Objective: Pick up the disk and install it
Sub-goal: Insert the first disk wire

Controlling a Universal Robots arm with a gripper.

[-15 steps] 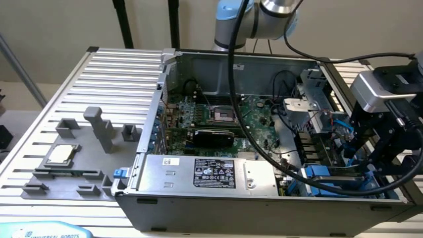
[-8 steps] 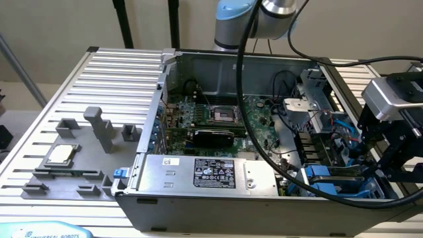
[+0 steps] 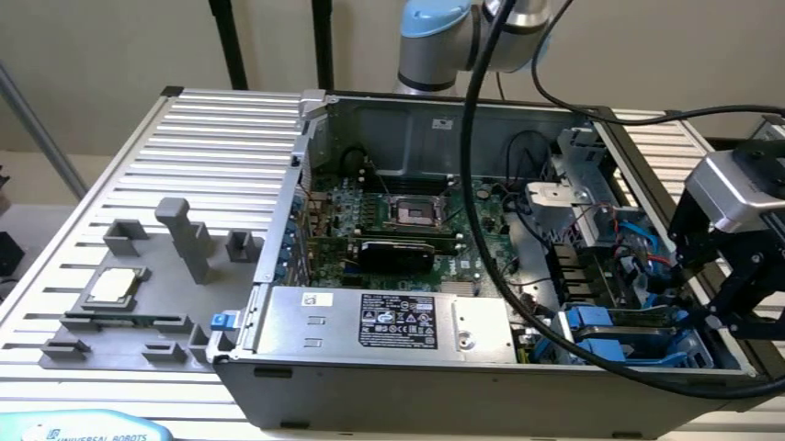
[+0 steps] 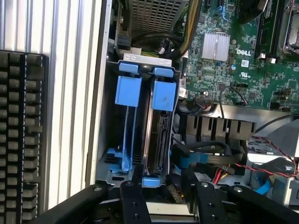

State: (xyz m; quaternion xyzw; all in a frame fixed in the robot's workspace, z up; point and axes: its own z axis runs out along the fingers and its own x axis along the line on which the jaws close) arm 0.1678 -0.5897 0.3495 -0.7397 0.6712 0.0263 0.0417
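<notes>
- Two blue carriers point(image 4: 128, 89) stand side by side in the drive cage point(image 4: 99, 140), at the near corner of the open computer case point(image 3: 368, 386) on the exterior view's right.
- One disk point(image 4: 156, 140): edge-on in one carrier, seated in the cage. The other carrier looks like a bare frame.
- Two black fingers point(image 4: 135, 203) on the gripper point(image 4: 170, 198), part open, nothing between them.
- Disk vs gripper: disk lies just beyond the fingertips, apart, no contact. Its end sits nearer one finger than the other.
- In the exterior view the gripper point(image 3: 723, 308) hangs at the case's right wall, just beside the cage.
- One motherboard point(image 3: 392, 220) on the case floor, and one power supply point(image 3: 392, 322) with a black-and-white label along the near wall.
- One square CPU chip point(image 3: 110, 287) on one grey fixture point(image 3: 123, 340), on the slatted table point(image 3: 221, 129) at the exterior view's left, well apart from the gripper.
- One black keyboard point(image 4: 21, 140) on the table outside the case.
</notes>
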